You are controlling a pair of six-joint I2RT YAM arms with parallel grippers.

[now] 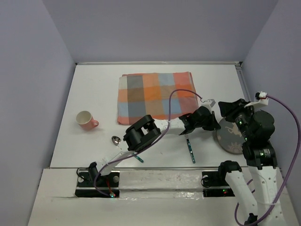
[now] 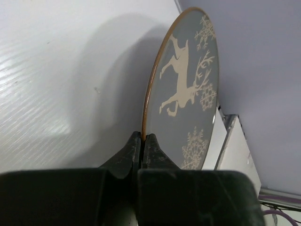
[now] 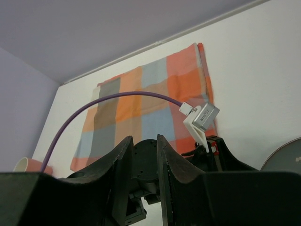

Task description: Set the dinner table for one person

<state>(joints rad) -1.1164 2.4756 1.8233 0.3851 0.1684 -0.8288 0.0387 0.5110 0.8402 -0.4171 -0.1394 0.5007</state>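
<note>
Left arm [image 1: 141, 134]: reached far rightward, elbow raised.
Left gripper [image 2: 142, 139]: clamped on plate [image 2: 188, 94] rim.
Right arm [image 1: 256, 136]: folded upright above base.
Right gripper [image 3: 143, 141]: fingers parted slightly.

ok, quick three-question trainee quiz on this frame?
1. What is the left gripper clamped on? A) cup B) plate C) cloth
2. True or false: the cup sits on the cloth.
3. Which animal is pictured on the plate?

Key: 1 B; 2 false; 3 a deer.
</note>
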